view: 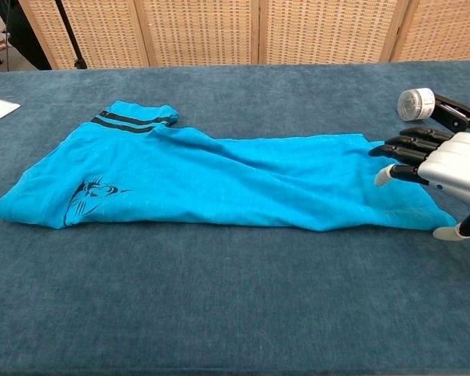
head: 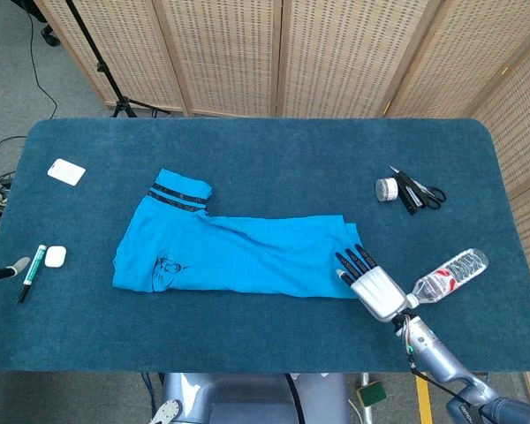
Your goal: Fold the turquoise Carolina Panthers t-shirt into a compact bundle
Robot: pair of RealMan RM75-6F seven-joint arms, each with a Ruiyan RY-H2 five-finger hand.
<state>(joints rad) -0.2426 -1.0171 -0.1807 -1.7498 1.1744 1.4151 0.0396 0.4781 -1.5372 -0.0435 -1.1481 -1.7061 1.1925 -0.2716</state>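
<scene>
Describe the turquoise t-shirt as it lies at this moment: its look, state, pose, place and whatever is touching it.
The turquoise t-shirt looks like soft knit fabric, already folded lengthwise into a long band lying flat and slightly wrinkled across the middle of the blue table. A sleeve with two black stripes sticks out at its far left end, and a black panther print sits near the left front corner. The right hand is at its right end, fingers extended over the hem; whether they actually touch the cloth cannot be told. Nothing else touches it.
</scene>
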